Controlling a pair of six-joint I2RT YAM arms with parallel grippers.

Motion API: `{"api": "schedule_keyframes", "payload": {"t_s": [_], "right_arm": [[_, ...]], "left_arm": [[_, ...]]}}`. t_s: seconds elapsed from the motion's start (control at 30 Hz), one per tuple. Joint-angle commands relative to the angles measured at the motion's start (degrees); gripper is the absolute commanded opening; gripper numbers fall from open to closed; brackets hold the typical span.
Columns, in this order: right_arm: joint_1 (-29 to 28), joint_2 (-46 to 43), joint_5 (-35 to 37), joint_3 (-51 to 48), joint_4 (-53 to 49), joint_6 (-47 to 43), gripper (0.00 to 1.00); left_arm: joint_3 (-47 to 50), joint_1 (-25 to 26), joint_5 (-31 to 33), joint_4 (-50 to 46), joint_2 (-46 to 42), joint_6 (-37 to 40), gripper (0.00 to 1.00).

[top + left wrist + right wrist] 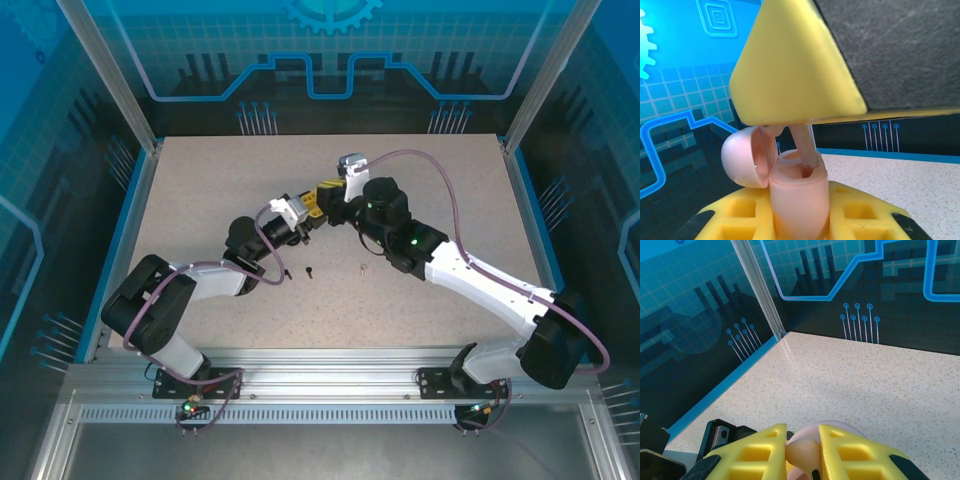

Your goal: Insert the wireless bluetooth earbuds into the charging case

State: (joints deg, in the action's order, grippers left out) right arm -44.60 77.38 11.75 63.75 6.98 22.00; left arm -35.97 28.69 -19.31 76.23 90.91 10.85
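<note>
A pale pink charging case (800,195) stands upright between the yellow fingers of my left gripper (801,220), which is shut on it. Its lid (740,155) hangs open to the left. A pale pink earbud (805,147) points stem-down into the case's mouth, its tip at one well. My right gripper (803,442) is shut on that earbud (801,452), and one of its yellow fingers (790,70) looms just above the case. In the top view both grippers meet at mid-table, left (297,215) and right (326,194).
Two black earbuds (288,272) (311,271) and a pale one (362,268) lie loose on the speckled table (200,190) just in front of the grippers. Blue walls and metal posts ring the table.
</note>
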Motion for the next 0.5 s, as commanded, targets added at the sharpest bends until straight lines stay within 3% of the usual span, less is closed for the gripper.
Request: {"api": "schedule_keyframes", "payload": {"t_s": [0.0,0.47], "right_arm": [[0.0,-1.0,0.1,-2.3,-1.2,1.0,0.2],[0.5,-0.3,-0.7,-3.8,0.3,1.5,0.19]], "left_arm": [[-2.3,0.1,0.9,3.9,-2.1,-0.3,0.0],[-2.0,0.2,0.7,3.9,-3.5,-1.0,0.0]]}}
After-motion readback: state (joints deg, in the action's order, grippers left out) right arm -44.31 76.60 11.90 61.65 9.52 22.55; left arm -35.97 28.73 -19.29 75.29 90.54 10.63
